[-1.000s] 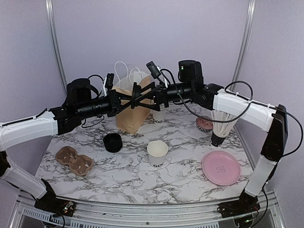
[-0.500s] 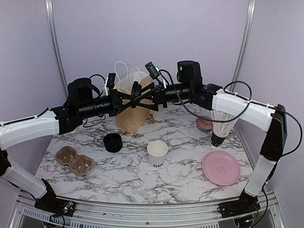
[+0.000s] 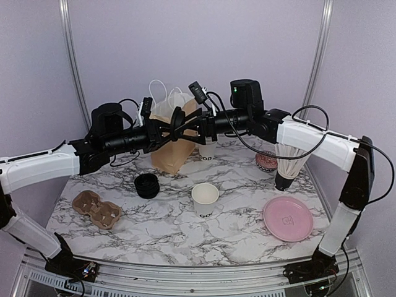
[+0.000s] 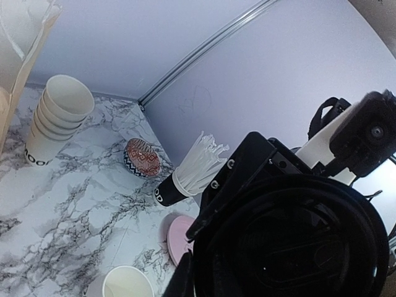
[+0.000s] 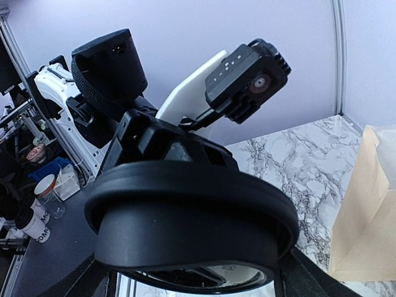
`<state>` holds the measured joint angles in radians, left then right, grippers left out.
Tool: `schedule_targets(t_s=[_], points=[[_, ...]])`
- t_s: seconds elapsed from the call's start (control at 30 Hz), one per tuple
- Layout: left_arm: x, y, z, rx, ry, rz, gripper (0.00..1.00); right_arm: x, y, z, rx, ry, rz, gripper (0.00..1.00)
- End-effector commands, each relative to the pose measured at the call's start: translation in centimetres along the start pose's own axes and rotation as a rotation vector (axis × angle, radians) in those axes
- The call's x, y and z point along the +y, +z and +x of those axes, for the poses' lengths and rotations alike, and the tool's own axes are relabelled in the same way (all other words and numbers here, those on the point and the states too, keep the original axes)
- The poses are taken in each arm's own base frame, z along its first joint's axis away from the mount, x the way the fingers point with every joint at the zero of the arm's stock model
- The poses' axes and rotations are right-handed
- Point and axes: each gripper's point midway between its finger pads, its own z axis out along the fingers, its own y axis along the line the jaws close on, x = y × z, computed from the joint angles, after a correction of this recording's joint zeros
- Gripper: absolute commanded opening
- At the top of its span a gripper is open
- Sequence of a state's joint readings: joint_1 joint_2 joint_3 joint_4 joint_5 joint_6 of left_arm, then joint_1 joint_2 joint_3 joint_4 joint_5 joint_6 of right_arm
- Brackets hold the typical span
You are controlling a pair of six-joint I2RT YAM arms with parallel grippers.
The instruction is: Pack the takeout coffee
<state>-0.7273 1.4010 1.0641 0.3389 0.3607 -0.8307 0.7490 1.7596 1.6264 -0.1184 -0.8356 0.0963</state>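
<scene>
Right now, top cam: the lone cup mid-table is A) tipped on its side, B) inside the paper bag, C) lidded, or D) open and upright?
D: the lone cup stands upright on the marble table, its open white mouth showing and no lid on it.

Pink plate (image 3: pixel 288 218), brown cup carrier (image 3: pixel 96 209), patterned bowl (image 3: pixel 266 162).
</scene>
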Motion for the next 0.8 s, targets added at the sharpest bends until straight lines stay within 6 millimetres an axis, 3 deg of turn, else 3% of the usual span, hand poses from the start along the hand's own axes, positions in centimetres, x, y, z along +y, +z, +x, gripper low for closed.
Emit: schedule_targets(t_s=[0.0,0.1,0.17,0.4,0.57,0.67,0.77], points=[[-1.3,0.2,-0.1,0.003,0.005,0.039,0.29,0.9,-0.9,-1.3,-0.013,-0.077,0.035,0.74],[-1.2,-0.5,-0.1,0.005,0.036,0.008,0.44,0.6,-1.8,0.4,0.034,-0.114,0.072,0.74],[0.0,-1.3,0.3,0.029,0.073,-0.079,0.51,0.2,-2.8,2.2,0.088,-0.133,0.105,0.74],[5.2,-5.6,0.6,0.088,0.32,-0.439,0.56,-1.5,-5.5,10.4,0.425,-0.266,0.181,0.75],[5.3,-6.7,0.8,0.114,0.397,-0.457,0.57,-3.2,-7.1,16.7,0.749,-0.253,0.173,0.7],[5.3,-7.0,0.9,0.11,0.401,-0.459,0.58,-3.8,-7.8,18.3,0.827,-0.247,0.183,0.69],[5.6,-6.8,1.2,0.118,0.399,-0.454,0.58,-4.5,-8.0,18.1,0.842,-0.265,0.217,0.7]])
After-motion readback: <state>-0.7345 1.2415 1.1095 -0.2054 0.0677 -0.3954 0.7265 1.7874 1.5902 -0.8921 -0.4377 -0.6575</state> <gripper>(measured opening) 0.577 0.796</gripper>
